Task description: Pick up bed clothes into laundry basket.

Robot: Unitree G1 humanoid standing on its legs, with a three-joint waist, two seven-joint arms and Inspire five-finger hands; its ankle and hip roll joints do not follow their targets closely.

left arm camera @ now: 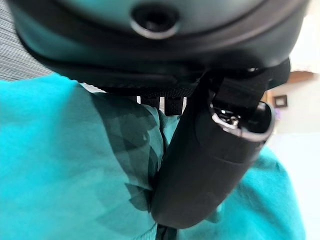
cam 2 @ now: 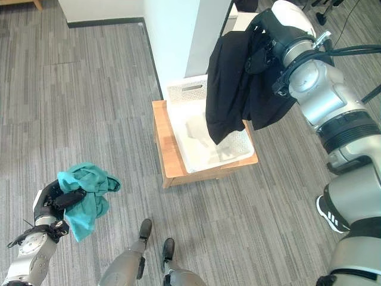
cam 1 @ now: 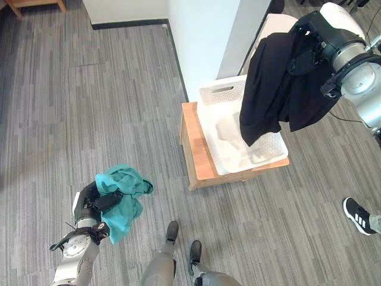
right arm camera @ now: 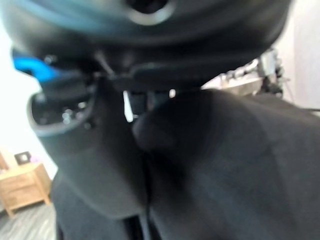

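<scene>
I note a low wooden table (cam 1: 191,128) on the grey plank floor (cam 1: 89,107), bearing a white laundry basket (cam 1: 221,95) directly on top.

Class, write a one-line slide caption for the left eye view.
Right hand holds black garment over white basket; left hand grips teal cloth.

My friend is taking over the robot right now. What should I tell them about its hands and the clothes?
Right hand: shut on the black cloth garment, which hangs above the white perforated plastic laundry basket on the low wooden stand.
Left hand: shut on the teal cloth garment, held low over the grey floor, well away from the basket.
Done: both garments picked up.
Left: probably drop the black one in, then bring the teal one over and drop it too.
</scene>
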